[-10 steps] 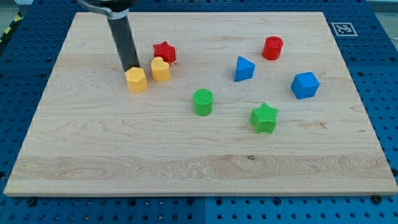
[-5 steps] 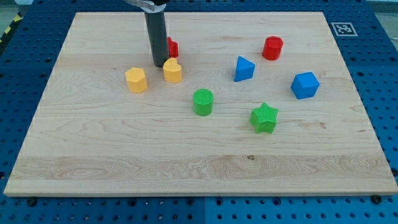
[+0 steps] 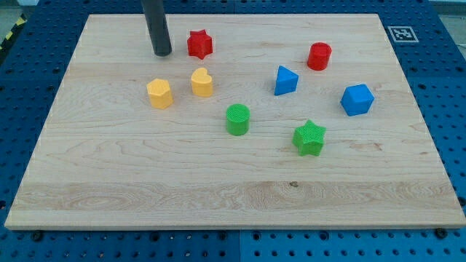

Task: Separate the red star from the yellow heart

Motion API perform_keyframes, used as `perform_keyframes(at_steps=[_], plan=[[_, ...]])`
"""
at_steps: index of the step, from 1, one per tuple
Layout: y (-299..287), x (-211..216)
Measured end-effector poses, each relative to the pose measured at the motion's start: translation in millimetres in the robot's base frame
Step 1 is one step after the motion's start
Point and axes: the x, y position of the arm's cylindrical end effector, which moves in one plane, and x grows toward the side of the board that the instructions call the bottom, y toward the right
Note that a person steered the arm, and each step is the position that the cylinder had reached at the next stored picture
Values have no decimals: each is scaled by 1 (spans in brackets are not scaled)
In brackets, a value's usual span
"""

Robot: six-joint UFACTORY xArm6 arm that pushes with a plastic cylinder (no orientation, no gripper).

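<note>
My tip (image 3: 162,54) rests at nine o'clock of the red star (image 3: 199,44), apart; yellow heart (image 3: 202,82) at six. The rod's top is cut off; the end effector holds nothing.

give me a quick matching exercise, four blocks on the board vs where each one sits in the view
Column one:
1. red star
2. yellow heart
3. blue cube
4. green star

Column two:
A. farthest toward the view's right
B. just right of my tip
C. lowest in the view
D. beside the yellow hexagon, on its right

Pairs: 1-B, 2-D, 3-A, 4-C
</note>
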Motion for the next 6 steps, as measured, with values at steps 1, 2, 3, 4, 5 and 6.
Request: perform_keyframes(at_steps=[1,2,3,4,5,6], plan=[[4,-23],[26,-17],[54,-10],[93,-10],[130,-9],[133,-9]])
